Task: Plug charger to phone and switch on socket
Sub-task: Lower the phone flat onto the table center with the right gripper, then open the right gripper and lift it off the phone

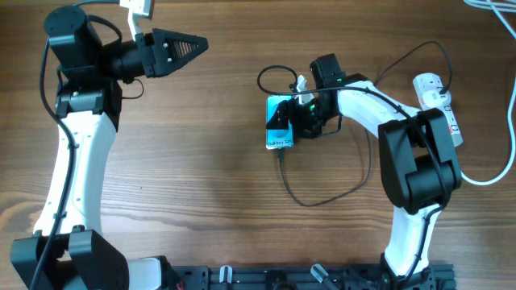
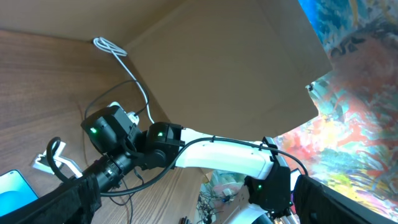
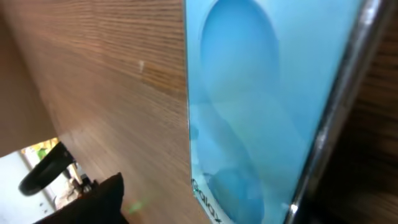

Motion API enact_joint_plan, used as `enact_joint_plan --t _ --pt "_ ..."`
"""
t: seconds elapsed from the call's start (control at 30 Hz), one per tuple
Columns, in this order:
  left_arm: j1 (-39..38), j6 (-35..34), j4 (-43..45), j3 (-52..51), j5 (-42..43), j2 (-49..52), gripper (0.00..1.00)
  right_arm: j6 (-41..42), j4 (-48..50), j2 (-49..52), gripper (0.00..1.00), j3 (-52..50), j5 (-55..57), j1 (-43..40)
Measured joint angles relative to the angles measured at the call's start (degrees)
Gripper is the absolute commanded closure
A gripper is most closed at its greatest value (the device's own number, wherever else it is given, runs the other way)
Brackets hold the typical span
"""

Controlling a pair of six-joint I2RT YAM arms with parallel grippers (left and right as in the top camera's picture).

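At far left of the overhead view, find the left gripper (image 1: 197,44) spread wide with nothing in it, aimed rightward and well apart from everything that matters. Moving toward centre, meet the phone (image 1: 278,129) flat on the table (image 1: 201,177), long axis running from the far side toward the robot, lettered end nearest. Just right of it and partly over it, note the right gripper (image 1: 305,113); mostly open, though cannot tell from any view whether still moving. From the phone's near end, trace the charger (image 1: 322,200) down, round in a loop and up to the right; looks seated at that end, though too small to confirm. At far right, reach the socket (image 1: 439,103), long axis also roughly far-to-near, partly under the right arm, thick white cord (image 1: 484,179) trailing off beyond. Judging by this, take the switch as the likely coming target: rightward of the right gripper, far nearer that arm than the left. Compare views: from the left wrist, only a corner of the phone (image 2: 12,185) beneath the right arm, no switch; from the right wrist, the phone (image 3: 261,106) again, blue face filling the frame at close range, a dark finger at lower left, no port or cable; overall layout given by the overhead alone.
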Motion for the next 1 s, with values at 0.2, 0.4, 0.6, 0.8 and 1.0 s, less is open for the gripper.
enact_joint_plan --t 0.2,0.4,0.6,0.8,1.0 --pt "0.0 0.0 0.0 0.0 0.0 0.0 0.0 3.7 -0.8 -0.9 0.0 0.6 0.8 0.1" --pt "0.0 0.0 0.0 0.0 0.0 0.0 0.0 5.1 -5.3 -3.4 0.0 0.6 11.6 0.1" --pt "0.0 0.0 0.0 0.0 0.0 0.0 0.0 3.7 -8.9 -7.3 0.0 -0.5 19.9 -0.1" --pt "0.0 0.0 0.0 0.0 0.0 0.0 0.0 -0.3 -15.2 -15.4 0.0 -0.1 23.2 -0.1" --pt "0.0 0.0 0.0 0.0 0.0 0.0 0.0 -3.3 -18.1 -20.4 0.0 0.0 31.4 -0.1"
